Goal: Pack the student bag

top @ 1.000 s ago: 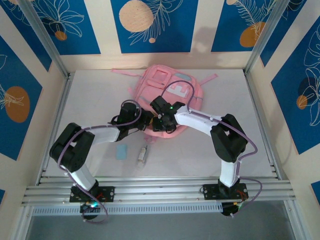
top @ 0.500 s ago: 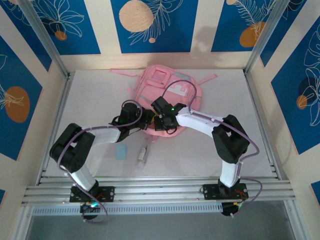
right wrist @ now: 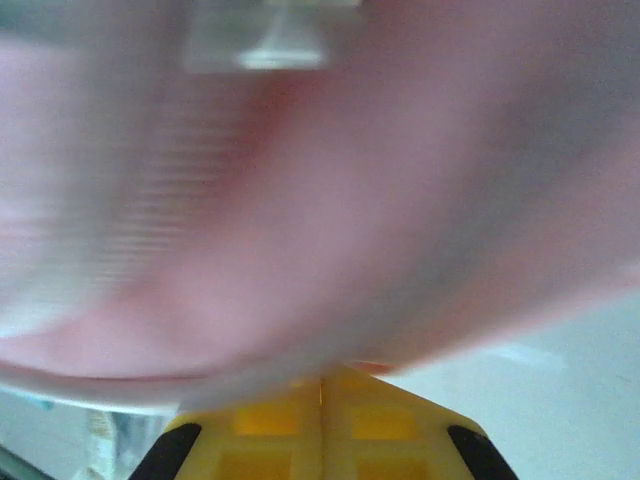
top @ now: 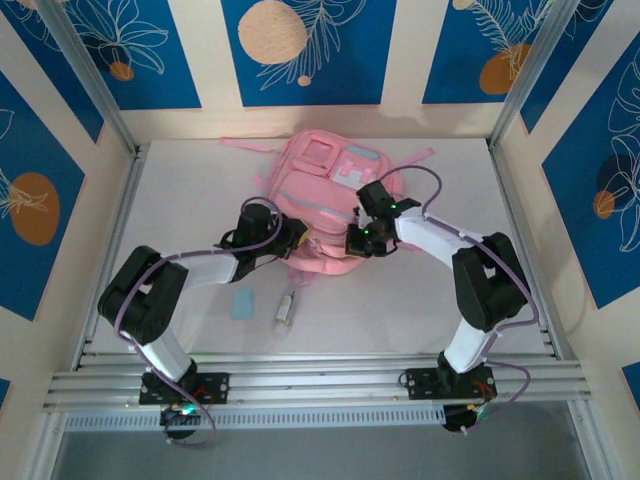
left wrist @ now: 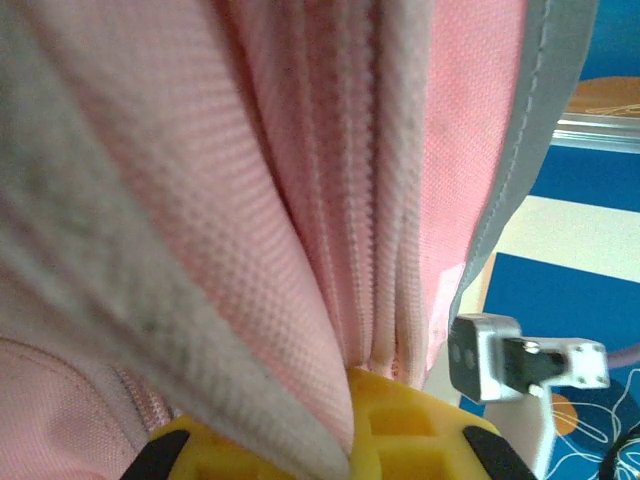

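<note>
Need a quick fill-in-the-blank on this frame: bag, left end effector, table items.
1. The student bag is ___ in colour.
2. The left end effector is ___ on a fold of the bag's fabric.
3. Its fingers are ___.
4. The small flat rectangle lying on the table is light ___.

Missing words: pink; shut; yellow; blue.

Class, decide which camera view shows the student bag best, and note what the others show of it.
Top external: the whole student bag, pockets and straps visible. Left wrist shows close-up pink fabric and a zip; right wrist, a pink blur.
</note>
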Controlling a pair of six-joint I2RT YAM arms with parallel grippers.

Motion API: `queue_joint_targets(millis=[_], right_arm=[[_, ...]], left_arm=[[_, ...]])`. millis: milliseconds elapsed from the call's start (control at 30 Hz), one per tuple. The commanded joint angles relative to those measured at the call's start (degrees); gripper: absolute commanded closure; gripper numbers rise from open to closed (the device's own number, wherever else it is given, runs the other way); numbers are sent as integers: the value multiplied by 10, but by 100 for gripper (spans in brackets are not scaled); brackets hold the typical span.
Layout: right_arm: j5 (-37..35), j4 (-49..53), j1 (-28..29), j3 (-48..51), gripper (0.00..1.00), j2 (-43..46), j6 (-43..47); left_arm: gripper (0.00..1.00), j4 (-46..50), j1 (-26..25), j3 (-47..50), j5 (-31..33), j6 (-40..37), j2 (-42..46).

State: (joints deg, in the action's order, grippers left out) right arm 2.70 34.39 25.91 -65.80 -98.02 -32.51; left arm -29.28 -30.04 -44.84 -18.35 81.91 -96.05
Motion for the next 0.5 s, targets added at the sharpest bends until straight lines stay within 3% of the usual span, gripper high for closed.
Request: queue_joint_targets(millis=[0,200,333,467], right_arm=[[17,52,-20,17,100,29,17],[37,30,-4,1,100,51,21],[10,12,46,-22,96,54,19],[-13,-11,86,-45,77,47,1]], left_arm=[[100,24,15,-14,-13,-35,22],[100,22,8,-17,-20,-27,30],[79,45,-4,-36,-30,-45,39],[50,97,-5,-35,-30,-78,67]])
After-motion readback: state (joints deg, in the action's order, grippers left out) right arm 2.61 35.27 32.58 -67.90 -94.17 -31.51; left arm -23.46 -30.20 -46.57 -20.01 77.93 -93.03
